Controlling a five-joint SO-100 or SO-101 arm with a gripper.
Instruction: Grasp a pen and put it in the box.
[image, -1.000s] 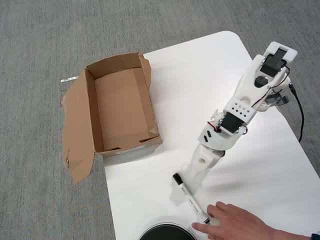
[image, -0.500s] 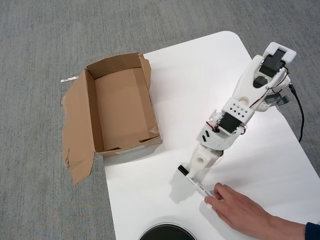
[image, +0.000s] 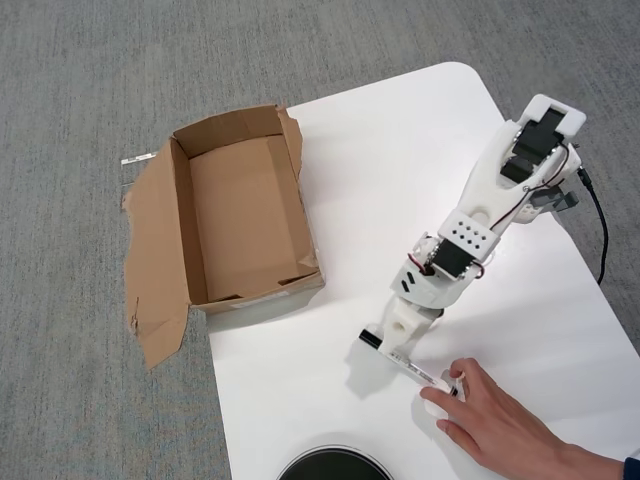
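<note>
White arm segments sit highest; below, the tool (image: 400, 335) meets the pen (image: 405, 363) held above the surface (image: 380, 180), a hand (image: 490, 415) steadying its far end. Tool opening: indeterminate. Pen appears light, rigid, slick; gripper at the cap end. Box (image: 235, 215) stands well apart.

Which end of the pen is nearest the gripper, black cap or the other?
The black cap end of the pen lies right at the gripper. The other end sits under a person's fingers, away from it.
</note>
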